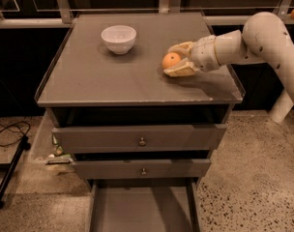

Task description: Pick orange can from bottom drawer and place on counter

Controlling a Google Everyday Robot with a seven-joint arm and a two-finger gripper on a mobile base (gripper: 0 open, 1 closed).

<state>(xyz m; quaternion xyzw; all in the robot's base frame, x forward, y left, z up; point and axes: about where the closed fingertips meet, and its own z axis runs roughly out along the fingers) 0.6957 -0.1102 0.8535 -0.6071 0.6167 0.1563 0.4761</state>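
The orange can (pixel 170 60), a small round orange ball, rests on the counter (pixel 113 81) towards its right side. My gripper (pixel 168 60) reaches in from the right, low over the counter, with one finger (pixel 182 47) behind the ball and the other (pixel 180 71) in front of it, open wider than the ball. The bottom drawer (pixel 142 207) is pulled out below the cabinet, and its flat grey floor shows nothing on it.
A white bowl (pixel 118 38) stands on the counter at the back left. The two upper drawers (pixel 142 138) with small knobs are nearly closed. A black cable (pixel 9 132) and a stand lie on the floor at the left. A rail runs behind the counter.
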